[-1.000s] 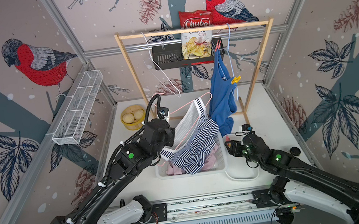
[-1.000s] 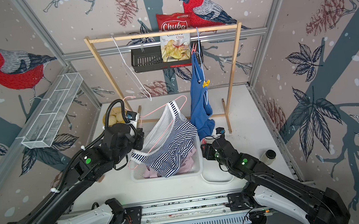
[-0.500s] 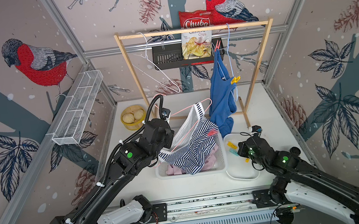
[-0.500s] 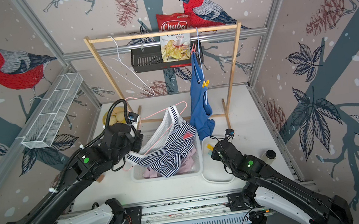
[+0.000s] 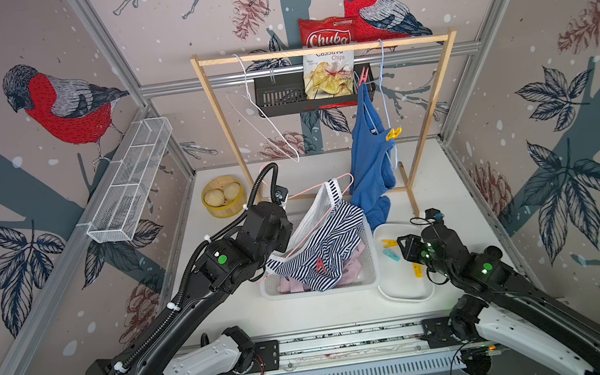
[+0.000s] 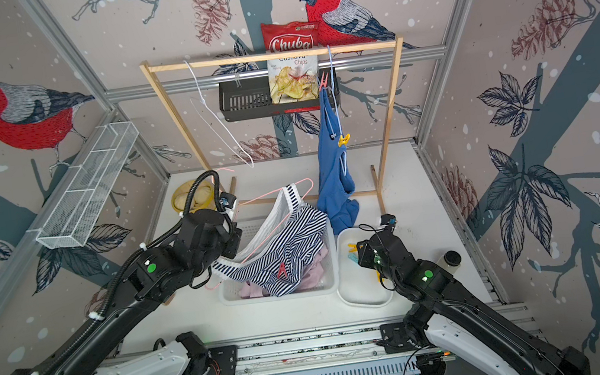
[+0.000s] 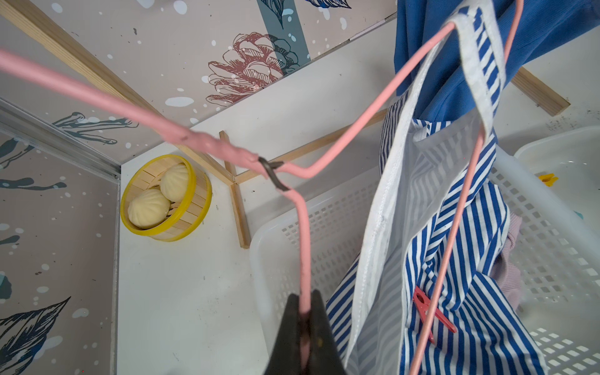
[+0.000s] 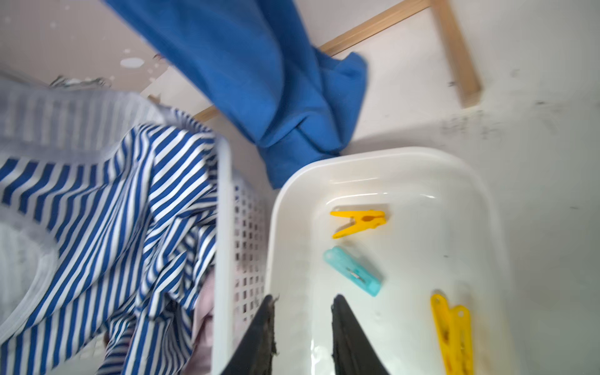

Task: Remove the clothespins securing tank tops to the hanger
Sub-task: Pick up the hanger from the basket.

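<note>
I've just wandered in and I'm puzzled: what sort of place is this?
Probably a robot test booth staged as a laundry corner: a wooden clothes rack holding a pegged blue tank top, a white laundry basket, and bullfinch wallpaper on aluminium-framed panels.

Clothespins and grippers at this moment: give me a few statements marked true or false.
1. The white plastic tray holds two yellow clothespins and one teal clothespin. True.
2. The left gripper is open and empty. False: it is shut on the pink wire hanger.
3. The navy-and-white striped tank top bears no clothespin. False: a red clothespin is clipped to it.
4. The right gripper holds nothing. True: its jaws stand apart over the tray.
</note>
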